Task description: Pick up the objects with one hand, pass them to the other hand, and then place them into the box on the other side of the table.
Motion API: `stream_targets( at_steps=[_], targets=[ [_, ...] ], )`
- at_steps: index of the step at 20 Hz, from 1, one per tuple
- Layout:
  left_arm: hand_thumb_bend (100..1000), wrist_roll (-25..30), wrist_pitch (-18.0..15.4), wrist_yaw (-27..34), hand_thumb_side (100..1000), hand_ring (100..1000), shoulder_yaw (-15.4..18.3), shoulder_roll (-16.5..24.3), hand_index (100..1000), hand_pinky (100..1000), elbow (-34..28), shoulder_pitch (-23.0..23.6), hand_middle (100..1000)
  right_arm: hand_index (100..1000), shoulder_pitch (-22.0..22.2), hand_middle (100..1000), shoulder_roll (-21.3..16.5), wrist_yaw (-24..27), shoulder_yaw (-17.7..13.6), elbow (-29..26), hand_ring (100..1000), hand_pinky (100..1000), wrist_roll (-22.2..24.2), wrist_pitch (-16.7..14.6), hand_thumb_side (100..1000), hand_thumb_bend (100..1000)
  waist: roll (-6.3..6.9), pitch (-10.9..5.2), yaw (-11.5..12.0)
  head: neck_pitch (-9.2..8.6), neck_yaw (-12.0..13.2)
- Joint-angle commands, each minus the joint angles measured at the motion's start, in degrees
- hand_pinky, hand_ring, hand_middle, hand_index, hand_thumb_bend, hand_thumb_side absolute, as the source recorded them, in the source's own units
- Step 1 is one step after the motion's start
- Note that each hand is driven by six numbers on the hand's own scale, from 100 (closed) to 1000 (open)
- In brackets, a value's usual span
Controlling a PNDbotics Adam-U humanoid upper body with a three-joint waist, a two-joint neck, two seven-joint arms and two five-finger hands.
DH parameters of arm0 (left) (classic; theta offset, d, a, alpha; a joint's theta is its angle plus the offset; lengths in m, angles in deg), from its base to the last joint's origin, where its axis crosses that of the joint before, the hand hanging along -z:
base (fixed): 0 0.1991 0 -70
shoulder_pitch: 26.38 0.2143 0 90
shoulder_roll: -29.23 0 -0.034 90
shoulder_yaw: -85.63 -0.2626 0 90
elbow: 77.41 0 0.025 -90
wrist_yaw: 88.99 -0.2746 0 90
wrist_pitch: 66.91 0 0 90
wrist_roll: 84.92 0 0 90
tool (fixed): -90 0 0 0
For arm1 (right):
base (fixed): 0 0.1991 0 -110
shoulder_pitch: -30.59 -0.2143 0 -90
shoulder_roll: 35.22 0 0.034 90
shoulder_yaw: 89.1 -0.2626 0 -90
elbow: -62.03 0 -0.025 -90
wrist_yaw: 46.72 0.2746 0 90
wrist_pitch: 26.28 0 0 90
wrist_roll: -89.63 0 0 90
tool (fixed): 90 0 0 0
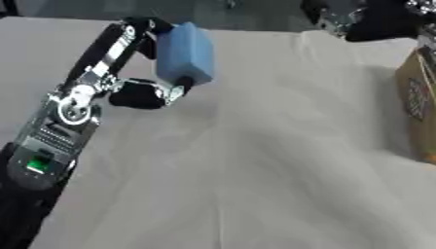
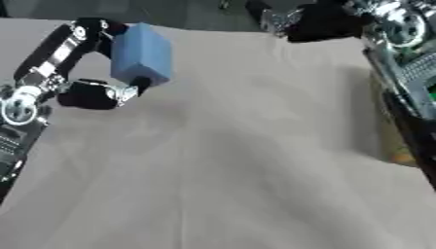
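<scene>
Both views are looking pretty soft and smeary, edges blurring everywhere. Lighting's coming out even and kinda dim, the white tablecloth (image 1: 255, 170) reading greyish. A faint shadow is sitting beside the cardboard box (image 1: 419, 107).

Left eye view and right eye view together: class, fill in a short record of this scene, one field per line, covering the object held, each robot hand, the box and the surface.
Object held: blue block, lifted off the table
Left robot hand: fingers and thumb curled round the blue block
Right robot hand: near the top edge, above the far end of the table; fingers unclear
Box: cardboard box at the right edge of the table
Surface: table under a white cloth
Hand-over: not yet done
</scene>
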Motion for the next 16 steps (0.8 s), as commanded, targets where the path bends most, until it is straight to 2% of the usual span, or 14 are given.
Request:
stream_targets(
  at_steps=[1, 8, 16],
  targets=[
    [124, 0.13, -0.79, -0.97, 100, 579, -0.44, 0.51, 637, 666, -0.89, -1.45, 472, 889, -1.89, 874, 0.18, -1.22, 0.65, -0.21, 805, 836, 1.67, -0.15, 257, 264, -0.59, -2.57, -0.03, 0.27, -0.17],
    [162, 1.52, -2.29, -2.18, 100, 582, -2.56, 1.36, 636, 665, -0.32, -4.43, 476, 879, -3.23, 865, 2.18, -3.29, 3.20, 0.10, 796, 831, 5.90, -1.10, 249, 281, -0.61, -2.80, 0.00, 0.46, 0.04],
    [175, 2.29, -2.93, -2.29, 100, 581, -4.26, 1.37, 634, 664, 0.29, -6.59, 475, 896, -4.05, 872, 3.79, -5.64, 4.49, 0.80, 799, 832, 8.70, -2.57, 196, 351, -0.59, -2.95, 0.05, 0.61, 0.12]
  ],
)
